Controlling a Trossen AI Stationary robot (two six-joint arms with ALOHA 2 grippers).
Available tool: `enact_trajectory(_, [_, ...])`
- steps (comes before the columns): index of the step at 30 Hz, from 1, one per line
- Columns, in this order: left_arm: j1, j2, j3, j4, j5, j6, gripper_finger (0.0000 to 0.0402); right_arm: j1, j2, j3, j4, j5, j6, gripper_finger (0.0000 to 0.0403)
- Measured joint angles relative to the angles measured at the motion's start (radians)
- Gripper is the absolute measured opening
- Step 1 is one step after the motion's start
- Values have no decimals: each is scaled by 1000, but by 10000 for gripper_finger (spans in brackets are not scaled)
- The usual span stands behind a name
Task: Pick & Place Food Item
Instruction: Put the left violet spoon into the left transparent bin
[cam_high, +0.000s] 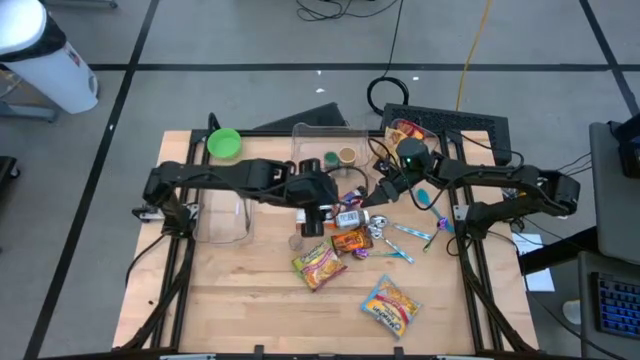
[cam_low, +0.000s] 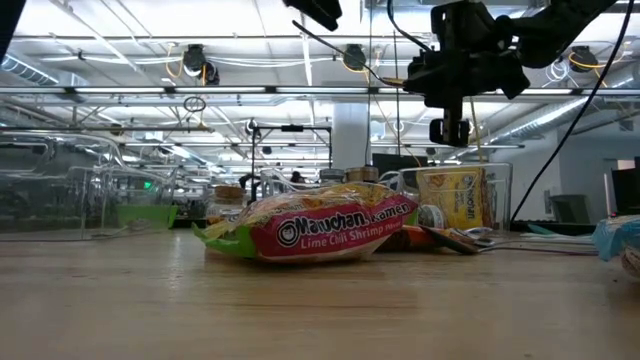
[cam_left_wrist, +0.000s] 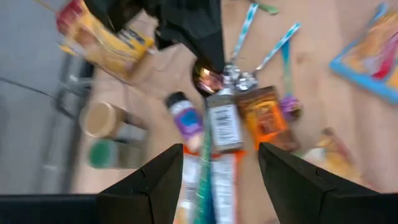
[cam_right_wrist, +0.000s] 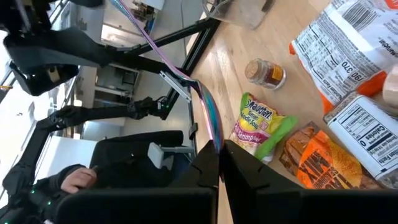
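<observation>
left end effector (cam_left_wrist: 217, 171): open, empty, above small bottle (cam_left_wrist: 225, 126) in bench (cam_high: 250, 310) clutter | right end effector (cam_right_wrist: 221, 163): closed, holding shiny utensil, raised | ramen packet (cam_high: 318, 265): on bench, near centre

Red-green ramen pkt (cam_low: 315, 228), green bowl (cam_high: 224, 143)

Non-task items: 1 green bowl (cam_high: 224, 143) sits near the far-left corner of the wooden table (cam_high: 250, 300). 1 clear plastic container (cam_high: 226, 220) stands at the left side. 1 black keyboard (cam_high: 455, 125) lies at the far-right edge. 1 white cylinder (cam_high: 45, 60) stands on the floor beyond the table.
</observation>
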Motion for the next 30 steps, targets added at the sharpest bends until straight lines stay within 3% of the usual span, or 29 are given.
enact_trajectory(9, [38,159,188,-185,19,102,218,0,0,0,36,4,20,0])
enact_trajectory(22, [42,176,226,-213,-29,111,217,0,0,0,50,6,3,0])
enact_trajectory(30, [45,176,226,-218,-29,111,151,0,0,0,80,5,16,0])
